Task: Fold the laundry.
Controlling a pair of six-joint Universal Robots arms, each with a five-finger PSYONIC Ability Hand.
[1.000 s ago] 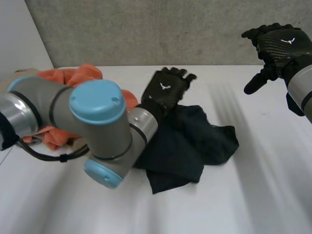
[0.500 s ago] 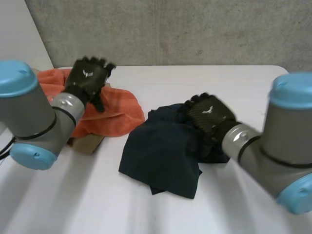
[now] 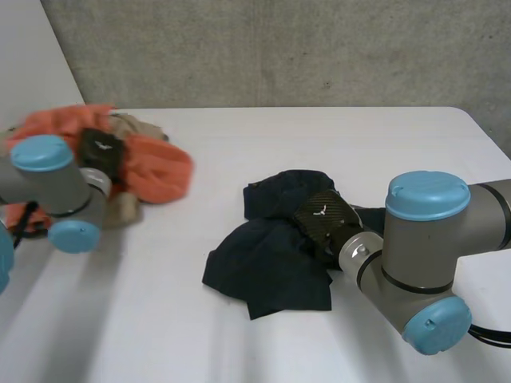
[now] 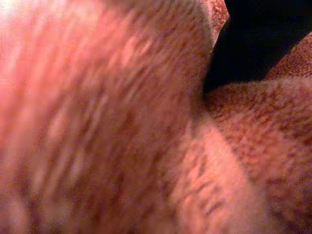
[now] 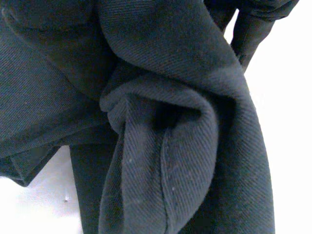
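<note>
An orange towel (image 3: 160, 171) lies heaped at the table's far left. My left hand (image 3: 100, 150) sits on top of that heap with its fingers dug into the towel. In the left wrist view the orange towel (image 4: 122, 122) presses close against the palm, and a black finger (image 4: 253, 39) curls into it. A dark navy cloth (image 3: 263, 263) lies crumpled in the middle of the table. My right hand (image 3: 322, 217) rests on its right part, fingers sunk into the fabric. The right wrist view shows the dark cloth (image 5: 185, 122) gathered into a thick fold under the palm.
A beige cloth (image 3: 136, 124) pokes out from behind the orange heap. The white table (image 3: 335, 136) runs back to a grey concrete wall. My right arm's elbow (image 3: 423, 263) stands close by the dark cloth's right side.
My left hand has moved left and down into the orange heap. The right hand has come down onto the dark cloth. Both hands have closed, and the dark cloth is more bunched.
</note>
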